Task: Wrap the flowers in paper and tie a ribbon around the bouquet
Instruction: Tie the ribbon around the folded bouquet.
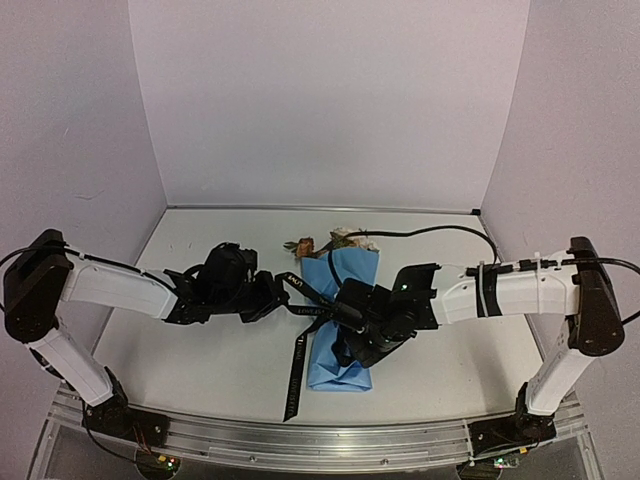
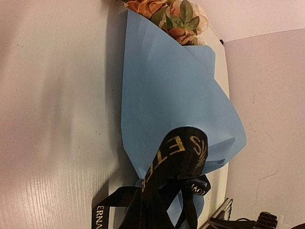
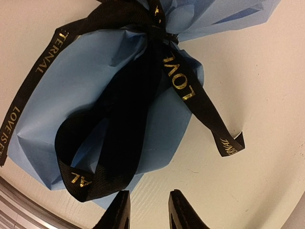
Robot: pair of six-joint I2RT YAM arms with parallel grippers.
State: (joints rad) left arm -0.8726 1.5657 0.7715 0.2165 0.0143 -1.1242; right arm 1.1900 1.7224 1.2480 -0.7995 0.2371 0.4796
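The bouquet (image 1: pixel 335 350) lies in the middle of the desk (image 1: pixel 190 360), blooms toward the far end. The ribbon (image 1: pixel 293 375) is knotted about its waist, one tail trailing near. The left end effector (image 1: pixel 270 292) is clamped tight and looks to have a ribbon loop pinched just left of the bundle. The right end effector (image 3: pixel 147 215) stands partly open with nothing between its fingers, a loop just beside one. A hard tug from the left could drag the bundle sideways or slacken the knot. If the right closes, it might catch the paper (image 2: pixel 167 95) instead.
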